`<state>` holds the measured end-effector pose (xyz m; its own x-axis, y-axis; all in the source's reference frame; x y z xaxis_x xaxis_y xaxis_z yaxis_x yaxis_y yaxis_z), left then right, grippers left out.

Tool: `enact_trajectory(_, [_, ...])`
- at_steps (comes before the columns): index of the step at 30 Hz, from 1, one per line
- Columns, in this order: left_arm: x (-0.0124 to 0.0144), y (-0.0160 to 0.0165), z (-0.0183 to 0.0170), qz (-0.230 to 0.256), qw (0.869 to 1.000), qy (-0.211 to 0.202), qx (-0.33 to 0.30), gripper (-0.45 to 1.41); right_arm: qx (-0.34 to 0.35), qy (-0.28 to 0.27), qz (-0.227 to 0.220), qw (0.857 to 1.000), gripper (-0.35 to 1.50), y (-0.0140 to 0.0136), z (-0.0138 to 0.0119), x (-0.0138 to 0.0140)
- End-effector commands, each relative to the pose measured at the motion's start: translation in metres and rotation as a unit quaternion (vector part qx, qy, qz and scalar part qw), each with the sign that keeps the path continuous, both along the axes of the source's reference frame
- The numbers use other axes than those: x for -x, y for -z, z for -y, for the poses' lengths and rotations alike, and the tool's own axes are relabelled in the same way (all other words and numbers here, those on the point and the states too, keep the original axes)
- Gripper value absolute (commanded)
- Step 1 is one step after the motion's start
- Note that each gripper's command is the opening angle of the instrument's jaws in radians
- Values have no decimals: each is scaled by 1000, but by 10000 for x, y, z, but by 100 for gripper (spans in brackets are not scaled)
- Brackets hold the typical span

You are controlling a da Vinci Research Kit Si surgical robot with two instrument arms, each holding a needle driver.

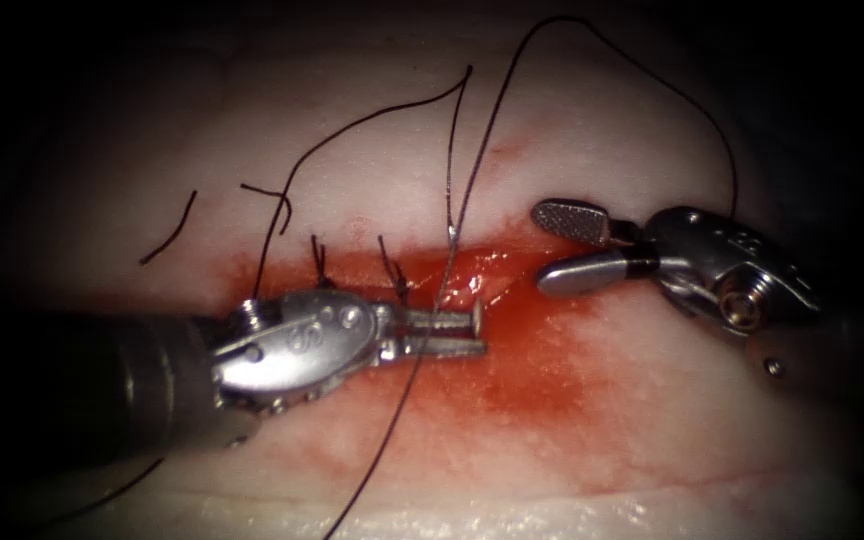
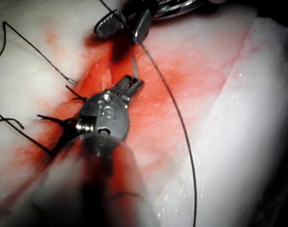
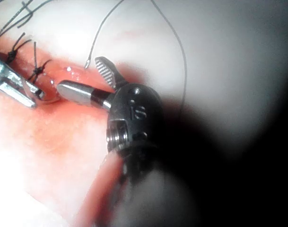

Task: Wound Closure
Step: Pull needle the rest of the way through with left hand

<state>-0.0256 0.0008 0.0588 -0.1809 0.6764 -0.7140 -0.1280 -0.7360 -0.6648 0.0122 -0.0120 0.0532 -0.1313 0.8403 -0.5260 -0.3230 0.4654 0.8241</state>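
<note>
Pale tissue (image 1: 592,150) carries a red-stained cut (image 1: 492,275) with two knotted stitches (image 1: 397,280) at its left end. Over the cut, the left pincer (image 1: 452,332) is clenched on the curved needle (image 2: 134,66), which arcs at the wound. Thread (image 1: 472,180) trails across it. Right of the cut, the right pincer (image 1: 562,245) gapes, released, grasping nothing.

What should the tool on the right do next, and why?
Probably ease the right tool toward the needle to take it. Its fingers stand open, holding nothing, at the right end of the cut. The left tool is shut on the needle over the cut; whether its tip is in the tissue is unclear.
</note>
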Motion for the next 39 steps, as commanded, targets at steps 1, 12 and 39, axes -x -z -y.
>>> enact_trajectory(1, [5,-6,1,-1,1000,1,-3,-45,0,2,-2,1000,103,-5,4,-7])
enact_trajectory(12, [-2,30,-7,68,981,-26,-180,-45,10,11,-8,1000,88,-10,18,-9])
enact_trajectory(39, [-4,120,-67,-87,961,-35,262,-45,16,15,-8,1000,81,-9,22,-8])
